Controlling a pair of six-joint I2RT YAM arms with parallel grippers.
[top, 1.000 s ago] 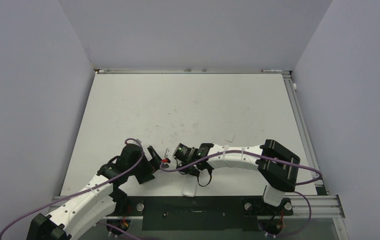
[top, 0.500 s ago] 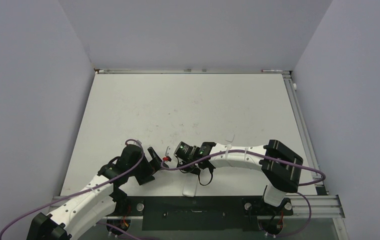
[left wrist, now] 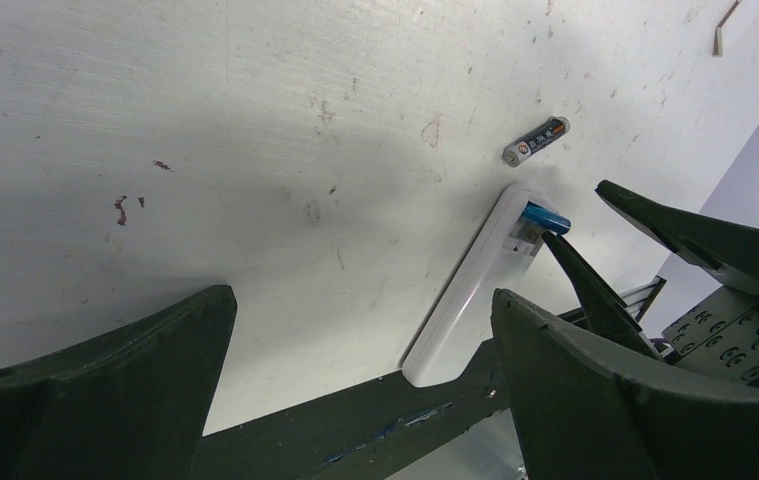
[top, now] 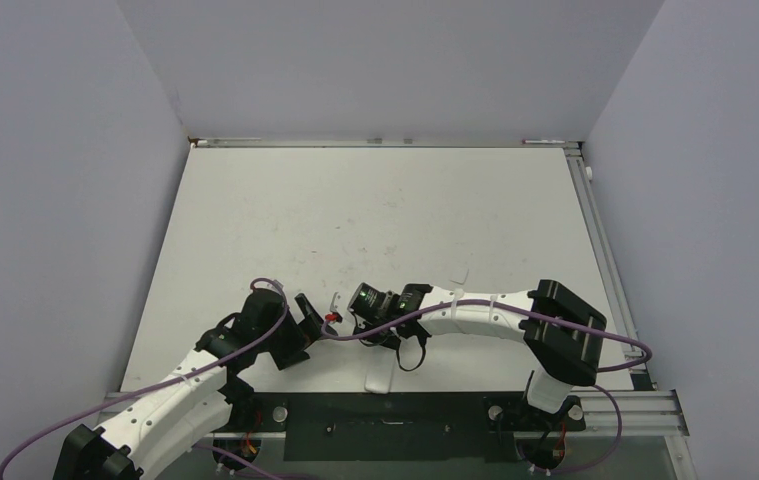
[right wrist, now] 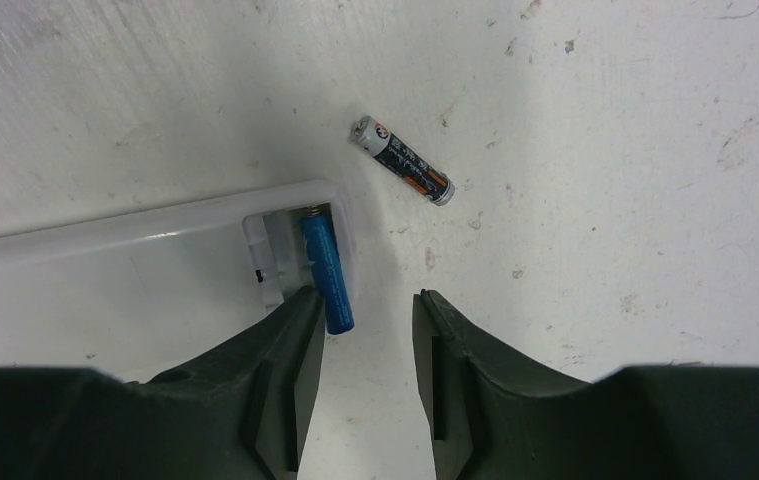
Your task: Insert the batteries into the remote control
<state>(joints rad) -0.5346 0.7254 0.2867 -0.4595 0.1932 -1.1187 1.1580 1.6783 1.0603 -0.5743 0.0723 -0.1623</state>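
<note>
Right hand (right wrist: 367, 300) half-open, empty, fingertip (right wrist: 298, 312) at blue battery (right wrist: 325, 270), in about its earlier spot.

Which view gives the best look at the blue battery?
Right wrist: the blue battery lies close up, partly in the remote control's open bay. Left wrist shows it small; top external does not show it.

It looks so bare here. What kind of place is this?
Probably a robot testing booth: plain grey panel walls box in a scuffed white tabletop, and two white-and-black robot arms are mounted at its near edge.
</note>
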